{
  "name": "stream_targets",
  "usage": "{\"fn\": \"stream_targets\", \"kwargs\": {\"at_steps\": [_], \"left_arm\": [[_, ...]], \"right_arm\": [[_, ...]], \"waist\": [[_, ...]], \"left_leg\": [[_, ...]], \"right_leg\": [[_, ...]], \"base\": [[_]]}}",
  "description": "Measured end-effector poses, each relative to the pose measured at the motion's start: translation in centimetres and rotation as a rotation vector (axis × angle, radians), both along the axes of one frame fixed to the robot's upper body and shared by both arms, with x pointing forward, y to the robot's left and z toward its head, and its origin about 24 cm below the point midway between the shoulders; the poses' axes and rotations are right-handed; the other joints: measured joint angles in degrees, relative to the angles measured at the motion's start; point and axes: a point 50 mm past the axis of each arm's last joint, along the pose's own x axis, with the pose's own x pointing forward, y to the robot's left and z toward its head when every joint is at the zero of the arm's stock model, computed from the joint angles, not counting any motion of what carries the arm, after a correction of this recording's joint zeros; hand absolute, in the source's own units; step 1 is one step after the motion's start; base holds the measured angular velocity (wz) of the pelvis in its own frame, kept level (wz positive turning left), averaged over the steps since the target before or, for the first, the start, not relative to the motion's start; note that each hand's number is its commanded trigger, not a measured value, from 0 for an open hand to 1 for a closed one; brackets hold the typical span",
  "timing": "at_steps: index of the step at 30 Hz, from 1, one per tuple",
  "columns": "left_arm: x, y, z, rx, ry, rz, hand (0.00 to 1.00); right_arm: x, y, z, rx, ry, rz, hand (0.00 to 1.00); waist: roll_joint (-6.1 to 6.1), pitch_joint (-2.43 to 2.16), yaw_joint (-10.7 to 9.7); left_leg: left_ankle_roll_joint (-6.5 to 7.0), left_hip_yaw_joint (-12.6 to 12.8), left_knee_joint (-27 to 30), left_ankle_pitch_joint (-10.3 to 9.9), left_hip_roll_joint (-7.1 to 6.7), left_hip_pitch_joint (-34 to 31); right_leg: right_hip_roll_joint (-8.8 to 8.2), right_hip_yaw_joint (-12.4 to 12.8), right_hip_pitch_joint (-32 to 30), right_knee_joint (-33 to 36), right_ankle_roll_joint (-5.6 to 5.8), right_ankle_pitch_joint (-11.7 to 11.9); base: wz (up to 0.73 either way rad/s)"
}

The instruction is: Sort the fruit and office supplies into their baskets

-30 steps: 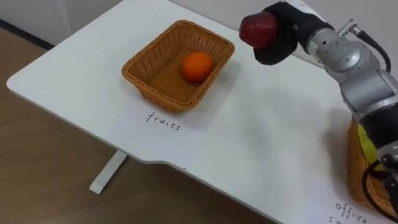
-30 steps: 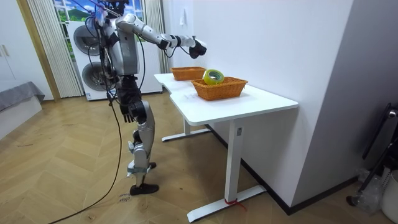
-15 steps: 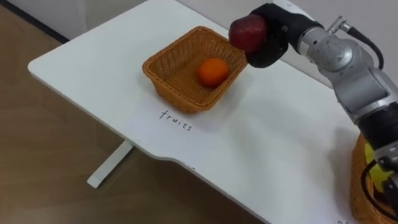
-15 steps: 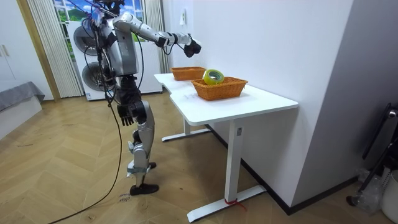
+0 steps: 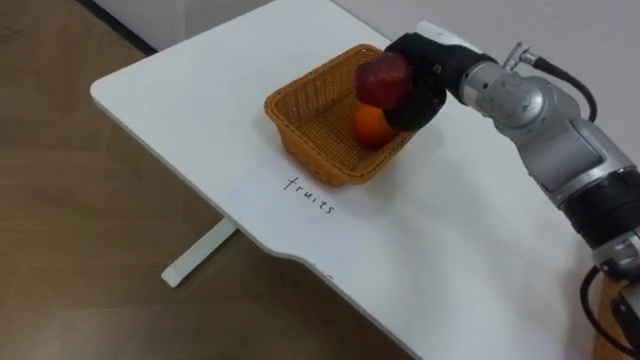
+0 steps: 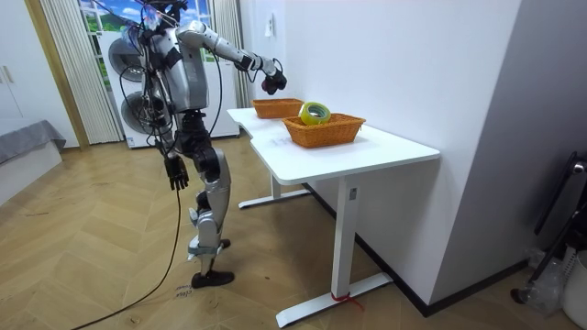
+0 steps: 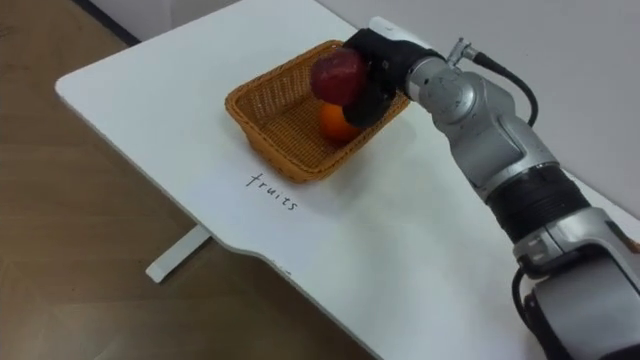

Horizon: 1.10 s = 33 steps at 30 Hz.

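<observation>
- Left eye view: red apple [image 5: 383,80] gripped in right hand [image 5: 422,90], fingers curled round it, over the fruit basket [image 5: 305,130].
- Apple sits just above the orange [image 5: 370,127] lying in that basket.
- Basket rests on white table [image 5: 200,90].
- Room view: left hand [image 6: 172,172] hangs by the thigh; probably relaxed, too small to tell.

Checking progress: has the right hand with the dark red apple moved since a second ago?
Yes. The right hand with the dark red apple went leftward, from beside the wicker fruit basket to above it.
</observation>
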Motion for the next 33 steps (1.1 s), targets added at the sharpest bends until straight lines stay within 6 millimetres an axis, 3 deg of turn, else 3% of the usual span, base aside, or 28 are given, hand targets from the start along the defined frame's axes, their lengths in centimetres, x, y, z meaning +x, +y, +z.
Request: {"fn": "stream_targets", "kwargs": {"at_steps": [1, 3, 4, 16, 22, 33], "left_arm": [[-0.1, 0.0, 0.0, -0.001, 0.003, 0.001, 0.00], [-0.3, 0.0, 0.0, -0.006, 0.010, 0.002, 0.00], [-0.3, 0.0, 0.0, -0.012, 0.014, 0.003, 0.00], [-0.3, 0.0, 0.0, -0.030, 0.024, 0.001, 0.00], [-0.2, 0.0, 0.0, -0.031, 0.019, -0.001, 0.00], [-0.6, 0.1, -0.1, -0.031, 0.038, 0.007, 0.00]], "right_arm": [[0.0, 0.0, 0.0, 0.000, 0.000, 0.000, 0.50], [0.0, 0.0, 0.0, -0.001, 0.002, -0.001, 0.10], [0.0, 0.0, -0.1, -0.001, 0.003, -0.002, 0.00], [0.0, -0.3, -1.2, -0.021, 0.045, -0.012, 0.00], [0.0, -0.4, -1.3, -0.024, 0.049, -0.018, 0.00], [0.0, -0.7, -1.5, -0.027, 0.058, -0.030, 0.00]], "waist": [[0.00, 0.02, 0.12], [0.02, 0.04, 0.22], [0.03, 0.04, 0.28], [-0.08, -0.05, 2.69], [-0.38, -0.27, 2.73], [-0.11, -0.10, 2.58]], "left_leg": [[-0.04, -0.06, 0.05, -0.14, 0.00, -0.10], [-0.06, -0.10, 0.18, -0.20, -0.01, -0.15], [-0.07, -0.12, 0.24, -0.20, 0.00, -0.21], [-0.07, -0.09, 0.29, -0.20, 0.02, -0.10], [-0.08, -0.21, 0.45, -0.20, -0.01, -0.61], [-0.08, -0.23, 0.47, -0.21, -0.04, -0.41]], "right_leg": [[0.02, 0.09, -0.07, 0.00, 0.03, -0.02], [0.03, 0.05, -0.06, 0.00, 0.06, -0.04], [0.05, 0.03, -0.07, 0.00, 0.06, -0.04], [0.00, -0.22, -0.04, 0.07, 0.07, -0.04], [-0.02, -0.42, -0.41, 0.08, 0.07, -0.04], [0.00, -0.19, -0.14, 0.14, 0.08, -0.04]], "base": [[0.00], [0.00], [0.00], [0.00], [0.00], [0.00]]}}
